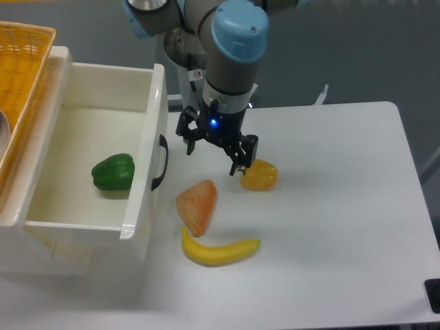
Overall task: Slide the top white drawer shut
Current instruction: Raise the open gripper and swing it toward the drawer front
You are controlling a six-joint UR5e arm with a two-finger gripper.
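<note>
Top white drawer (148, 155), pulled open.

- White table (344, 227), glossy, rounded far right corner.
- Yellow banana (218, 250) toward the near edge, curved.
- Orange wedge-shaped piece (197, 205) just beyond the banana.
- Yellow-orange pepper (260, 176) mid-table, right of the wedge.

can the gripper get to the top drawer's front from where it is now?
Probably yes. The gripper hangs open just right of the top white drawer, near its black handle, with nothing between them. The orange wedge, banana and yellow pepper lie nearer the camera or further right.
</note>
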